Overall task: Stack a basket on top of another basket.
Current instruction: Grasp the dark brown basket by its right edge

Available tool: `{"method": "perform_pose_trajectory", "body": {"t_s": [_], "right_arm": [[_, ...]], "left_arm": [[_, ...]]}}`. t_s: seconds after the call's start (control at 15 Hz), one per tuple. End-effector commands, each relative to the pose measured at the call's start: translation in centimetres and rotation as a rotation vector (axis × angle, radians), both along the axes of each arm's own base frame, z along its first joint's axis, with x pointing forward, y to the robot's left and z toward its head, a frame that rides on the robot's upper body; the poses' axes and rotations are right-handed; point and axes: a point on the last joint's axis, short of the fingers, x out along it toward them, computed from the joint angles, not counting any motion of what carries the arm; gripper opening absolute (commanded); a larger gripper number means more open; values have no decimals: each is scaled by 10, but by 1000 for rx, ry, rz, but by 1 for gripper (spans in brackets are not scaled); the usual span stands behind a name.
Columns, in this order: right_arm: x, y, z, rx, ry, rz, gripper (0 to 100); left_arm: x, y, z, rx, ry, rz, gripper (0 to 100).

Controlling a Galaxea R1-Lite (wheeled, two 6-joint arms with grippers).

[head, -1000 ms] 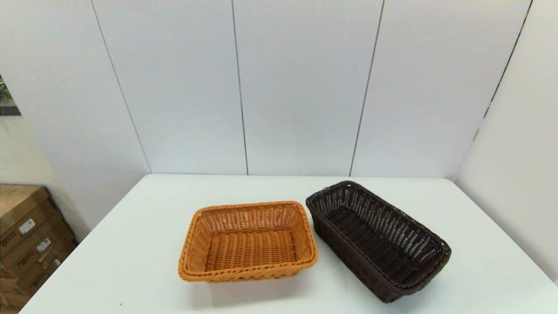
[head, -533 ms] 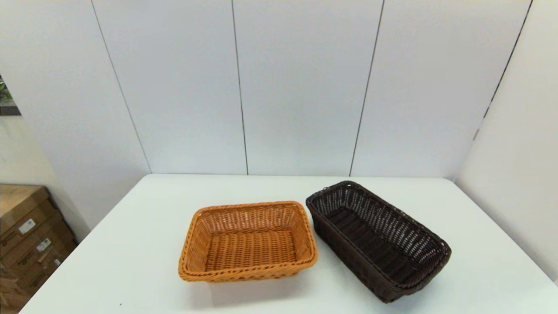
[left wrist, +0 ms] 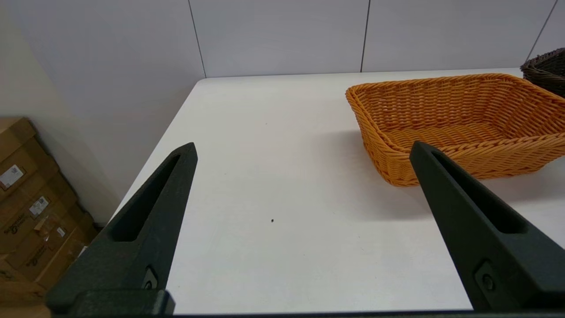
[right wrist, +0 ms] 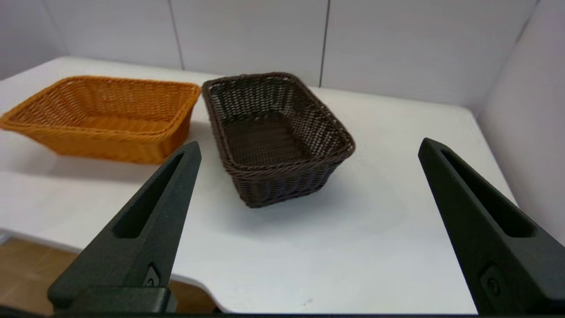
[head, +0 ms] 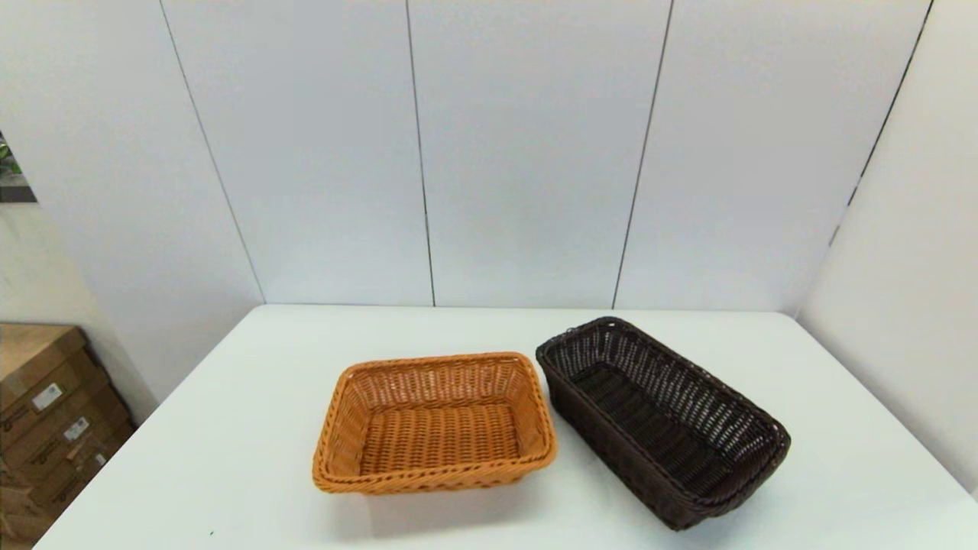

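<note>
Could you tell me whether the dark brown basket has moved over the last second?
No. The dark brown basket sits unmoved beside the orange-tan basket.

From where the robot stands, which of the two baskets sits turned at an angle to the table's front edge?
The dark brown basket, on the robot's right. Its long sides run diagonally, while the orange basket beside it sits nearly square to the edge.

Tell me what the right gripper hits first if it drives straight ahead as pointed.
Likely the back wall, passing above the dark brown basket, whose near end wall shows between the open fingers of the right gripper. Depth is unclear; white table lies between.

Dark basket (head: pixel 663 420) just beside orange basket (head: pixel 434 422)
</note>
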Motion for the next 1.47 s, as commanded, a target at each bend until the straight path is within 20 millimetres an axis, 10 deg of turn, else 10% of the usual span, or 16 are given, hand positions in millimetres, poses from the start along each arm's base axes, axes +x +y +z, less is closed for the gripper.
{"method": "perform_pose_trajectory", "body": {"t_s": [0.07, 0.47, 0.8, 1.47], "right_arm": [[51, 0, 35, 2, 270, 9, 100], [189, -2, 68, 13, 665, -13, 100], [290, -5, 38, 82, 899, -136, 100], [332, 2, -20, 260, 1137, -355, 100]], "left_arm": [[0, 0, -1, -1, 2, 0, 100], [0, 0, -1, 1, 2, 0, 100], [0, 0, -1, -1, 2, 0, 100], [0, 0, 0, -1, 0, 0, 100]]}}
